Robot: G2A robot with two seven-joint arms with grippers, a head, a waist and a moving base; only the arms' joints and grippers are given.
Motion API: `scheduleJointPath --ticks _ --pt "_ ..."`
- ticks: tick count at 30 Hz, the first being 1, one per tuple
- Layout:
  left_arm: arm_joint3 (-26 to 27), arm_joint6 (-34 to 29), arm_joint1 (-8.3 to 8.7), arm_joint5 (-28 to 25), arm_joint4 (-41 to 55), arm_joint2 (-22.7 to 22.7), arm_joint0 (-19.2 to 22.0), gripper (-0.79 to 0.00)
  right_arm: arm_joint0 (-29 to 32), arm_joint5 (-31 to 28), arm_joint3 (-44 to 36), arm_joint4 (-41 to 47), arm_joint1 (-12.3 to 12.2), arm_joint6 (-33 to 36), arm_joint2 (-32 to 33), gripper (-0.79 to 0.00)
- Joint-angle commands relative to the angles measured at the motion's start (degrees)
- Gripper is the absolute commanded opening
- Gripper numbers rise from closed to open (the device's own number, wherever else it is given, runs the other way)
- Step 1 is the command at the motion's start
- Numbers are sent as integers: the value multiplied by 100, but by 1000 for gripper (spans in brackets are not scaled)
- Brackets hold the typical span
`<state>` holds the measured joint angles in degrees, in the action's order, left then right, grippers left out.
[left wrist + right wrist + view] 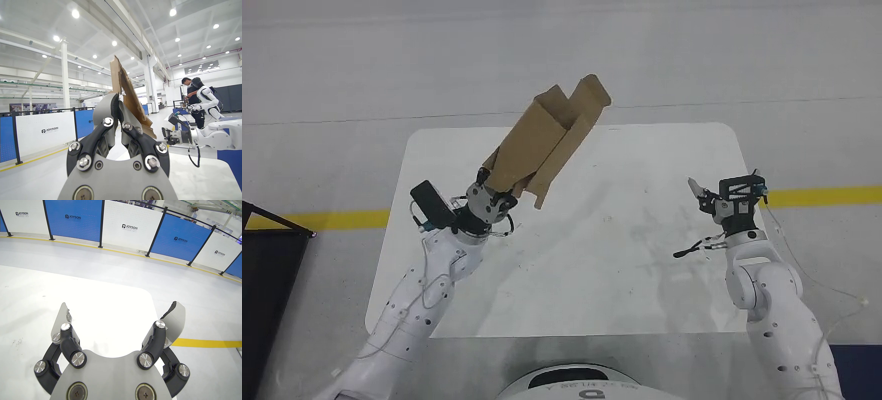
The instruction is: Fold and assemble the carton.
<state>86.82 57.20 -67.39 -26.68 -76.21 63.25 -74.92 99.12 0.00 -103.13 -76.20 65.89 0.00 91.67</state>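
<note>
The carton (547,140) is held aloft over the table (642,290), toward eleven o'clock in the top view, slanting up toward one o'clock. Its lower edge is pinched between the closed fingers of the left gripper (118,103), so that the panels and loose flaps are left free for folding. The right gripper (119,308) is spread wide and empty at the table's three o'clock edge, well apart from the carton. It is judged to be placed ready for pressing a flap.
</note>
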Motion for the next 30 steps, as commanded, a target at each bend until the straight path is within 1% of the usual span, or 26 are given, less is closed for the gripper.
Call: scheduleJointPath --ticks 1,6,7,8,10,13,17,19,23,28,29,30 --pt "1 0 0 0 1 0 0 -785 0 0 0 0 0 0 0 0" --pt "-4 -27 -3 -4 46 -4 -13 -785 0 0 0 0 0 0 0 0" --pt "-18 -67 -22 -94 384 -27 -70 -785 0 0 0 0 0 0 0 0" --pt "-24 -18 -50 -310 853 -73 -107 -785 0 0 0 0 0 0 0 0" --pt "-128 -31 -106 -922 1784 -198 -71 -785 0 0 0 0 0 0 0 0" --pt "-388 -351 -183 -1616 2838 -378 128 -785 0 0 0 0 0 0 0 0" --pt "-629 -901 -276 -2205 3811 -621 372 -785 -6 -23 0 21 2 6 -11 0" --pt "-735 -1201 -311 -2398 4169 -723 446 -785 -24 -51 7 43 7 19 -22 0" --pt "-864 -1614 -357 -2490 4369 -784 509 -785 -24 -51 7 43 7 19 -22 0" --pt "-928 -1990 -380 -2473 3972 -762 500 -785 -24 -51 7 43 7 19 -22 0" --pt "-947 -2061 -387 -2501 3913 -778 504 -785 -28 -110 -22 150 12 -6 -45 0" --pt "-962 -2121 -396 -2527 3848 -789 515 -785 -29 -426 -103 790 37 -116 -100 0"
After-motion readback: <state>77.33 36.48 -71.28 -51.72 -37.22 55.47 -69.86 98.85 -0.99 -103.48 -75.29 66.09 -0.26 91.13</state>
